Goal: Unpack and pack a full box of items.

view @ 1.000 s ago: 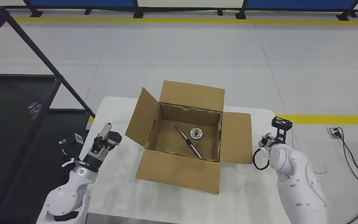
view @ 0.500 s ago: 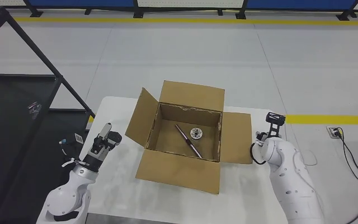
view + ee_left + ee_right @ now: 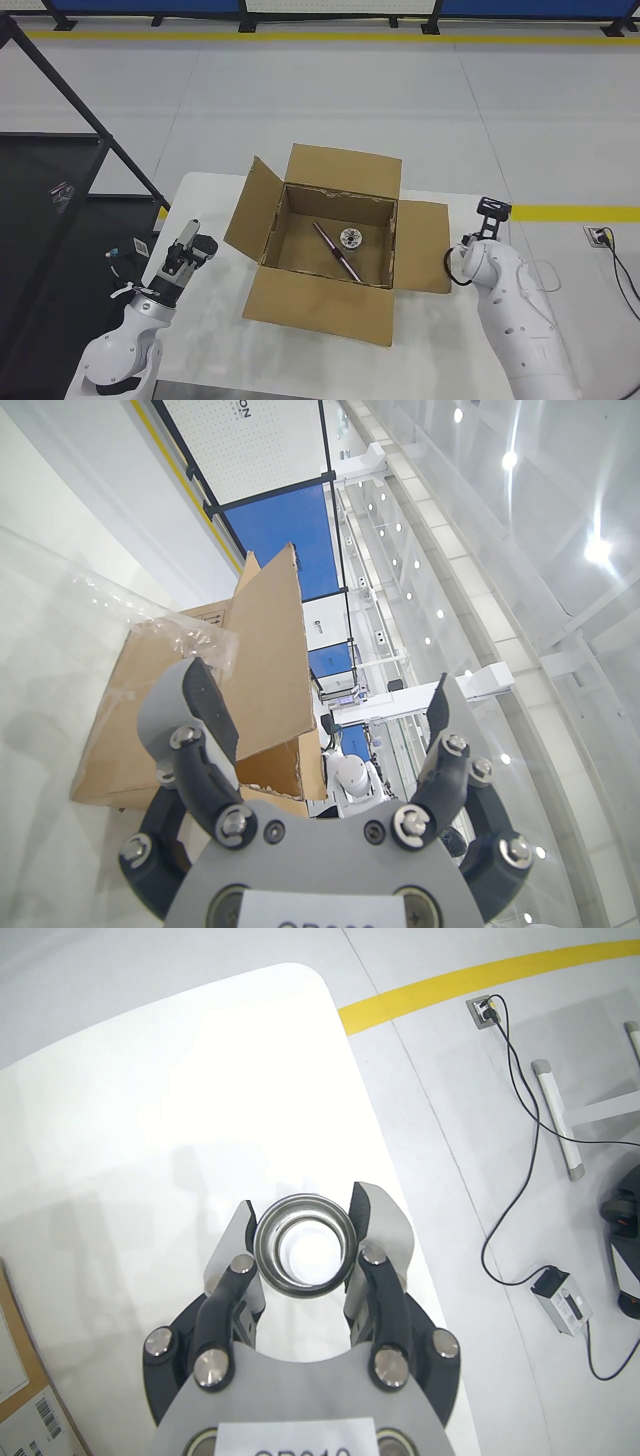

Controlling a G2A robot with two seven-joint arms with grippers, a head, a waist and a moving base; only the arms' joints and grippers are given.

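One ring (image 3: pixel 268 1248) in right pincer (image 3: pixel 303 1200), bore facing table (image 3: pixel 150 1103).

Brown box (image 3: pixel 320 305), silvery ring (image 3: pixel 305 1248), white table (image 3: pixel 150 1103)

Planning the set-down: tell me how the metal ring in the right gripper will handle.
The metal ring looks rigid and polished: unlikely to deform, but it could slip from the right gripper, which clamps its curved sides. Set on edge, it would probably roll on the smooth table; laid flat, it should stay.

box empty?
No. A metal rod and a small round part lie on the floor of the open box.
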